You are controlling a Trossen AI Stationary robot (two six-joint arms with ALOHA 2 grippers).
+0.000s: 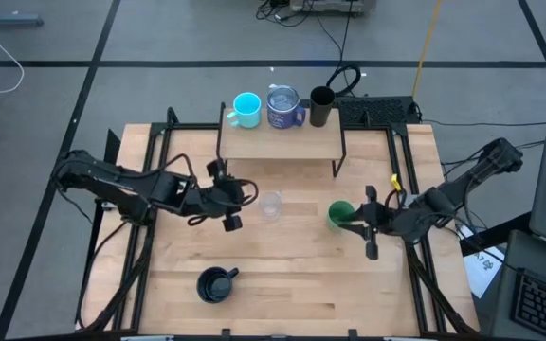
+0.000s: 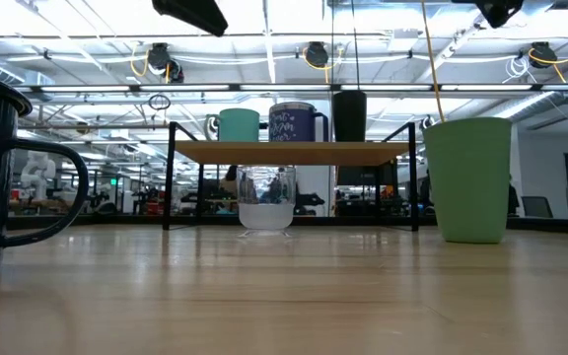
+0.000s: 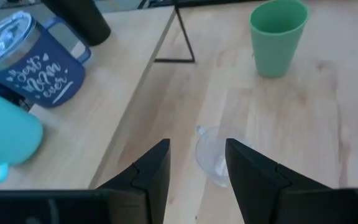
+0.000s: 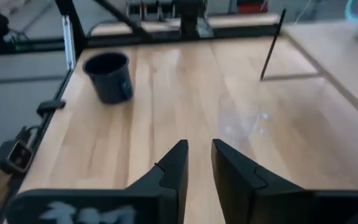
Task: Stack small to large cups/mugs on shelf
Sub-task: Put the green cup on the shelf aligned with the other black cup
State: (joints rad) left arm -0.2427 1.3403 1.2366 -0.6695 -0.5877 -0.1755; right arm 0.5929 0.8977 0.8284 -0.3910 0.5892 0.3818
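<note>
Three vessels up on the shelf [image 1: 282, 142] already: cyan mug [image 1: 246, 109] at its left end, blue-purple mug [image 1: 283, 106] in the middle, black tumbler [image 1: 321, 106] at its right end. Three to go on the table [image 1: 292, 275]. Small clear glass [image 1: 271, 205] standing mid-table, just in front of the shelf. Green cup [image 1: 339, 215] upright toward the right edge. Dark handled mug [image 1: 216, 283] near the front edge, left of centre.

Left gripper [image 1: 231, 201] hovering just left of the glass, fingers apart, nothing between them; glass visible just beyond the fingertips in the left wrist view. Right gripper [image 1: 368, 227] well above the green cup, fingers a narrow gap apart, empty by the wrist view.

Looks like the pick-up stage for the glass. Next move probably: ease the left fingers around the glass and close gently, keeping it upright, thin, clear and likely slippery.
</note>
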